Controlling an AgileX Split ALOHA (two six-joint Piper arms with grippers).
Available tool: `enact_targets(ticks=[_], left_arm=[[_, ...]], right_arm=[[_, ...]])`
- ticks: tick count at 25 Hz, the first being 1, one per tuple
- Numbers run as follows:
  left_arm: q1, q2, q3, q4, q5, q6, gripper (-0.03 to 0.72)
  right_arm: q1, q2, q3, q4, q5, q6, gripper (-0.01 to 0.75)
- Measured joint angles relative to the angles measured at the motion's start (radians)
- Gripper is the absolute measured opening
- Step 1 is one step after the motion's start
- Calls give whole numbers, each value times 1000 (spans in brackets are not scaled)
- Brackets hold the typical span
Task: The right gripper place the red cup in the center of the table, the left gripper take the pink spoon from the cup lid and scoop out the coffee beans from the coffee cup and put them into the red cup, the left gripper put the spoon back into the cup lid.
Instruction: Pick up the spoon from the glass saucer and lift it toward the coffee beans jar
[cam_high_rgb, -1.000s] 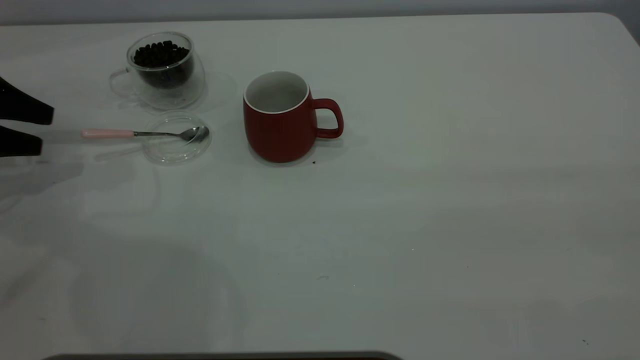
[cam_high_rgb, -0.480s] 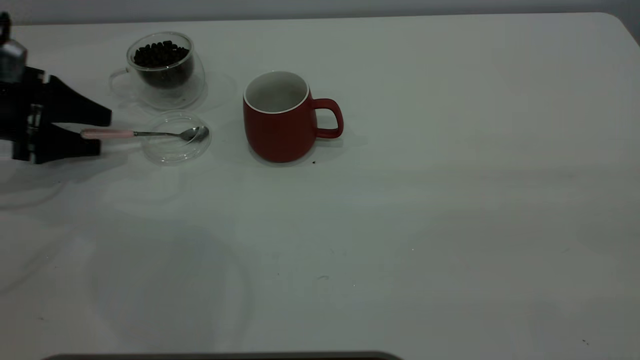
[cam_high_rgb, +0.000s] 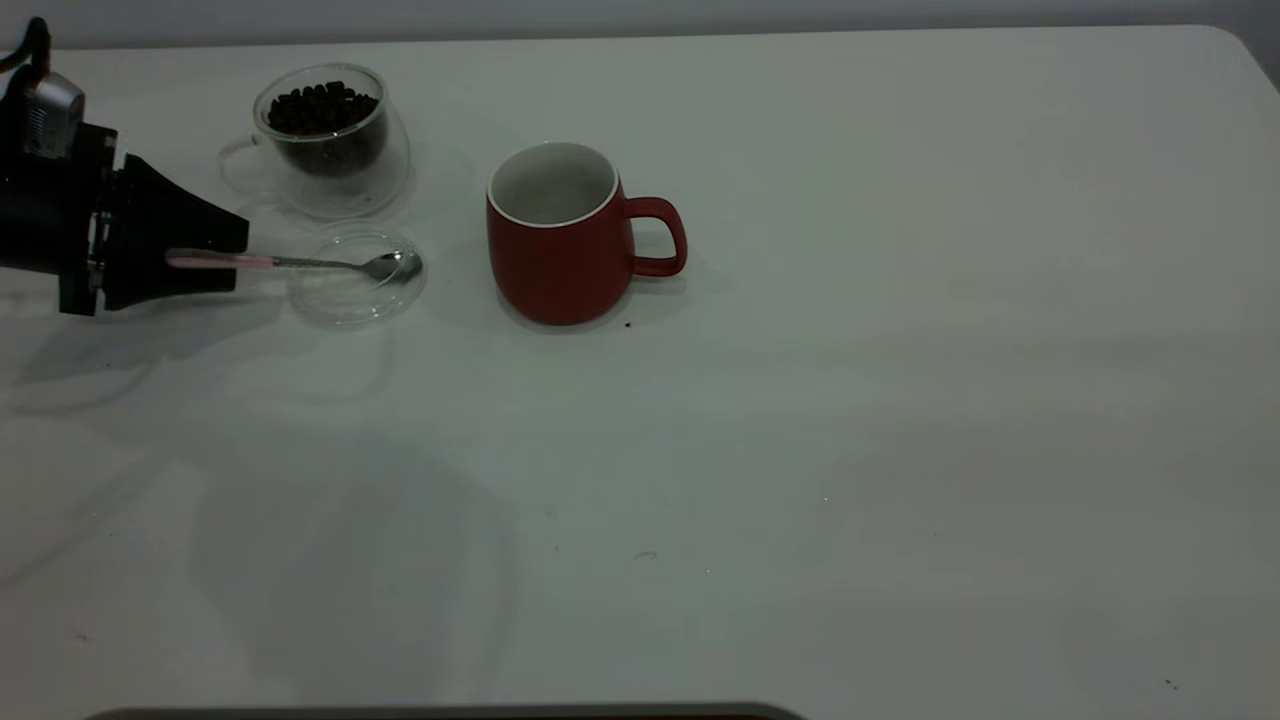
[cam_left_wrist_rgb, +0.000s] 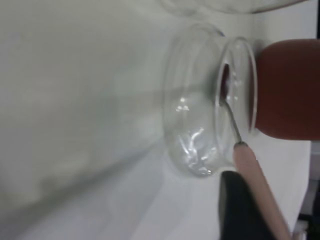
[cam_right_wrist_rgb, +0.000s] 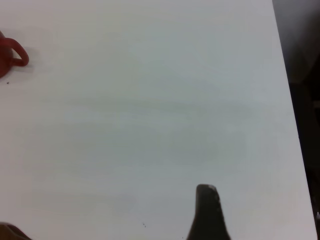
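The red cup (cam_high_rgb: 558, 240) stood upright and empty near mid-bench (cam_high_rgb: 800, 450), its handle turned away from the glass coffee cup (cam_high_rgb: 325, 140), which held dark coffee beans (cam_high_rgb: 320, 108). The pink spoon (cam_high_rgb: 290, 263) lay level, its bowl over the clear cup lid (cam_high_rgb: 350, 290). Its pink handle sat between the fingers of the left gripper (cam_high_rgb: 235, 262).

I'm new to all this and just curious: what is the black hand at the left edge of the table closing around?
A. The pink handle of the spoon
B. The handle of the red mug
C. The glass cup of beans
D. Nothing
A: the left gripper has its jaws on either side of the pink spoon, whose bowl lies over the cup lid.
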Motion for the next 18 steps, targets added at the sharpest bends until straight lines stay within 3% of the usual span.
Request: enact_targets(ticks=[7, 18], left_arm=[[3, 0, 0, 5, 9, -13, 136], [114, -50, 0, 137, 103, -32, 120]], right_arm=[[0, 0, 0, 0, 0, 0, 590], [0, 0, 0, 0, 0, 0, 590]])
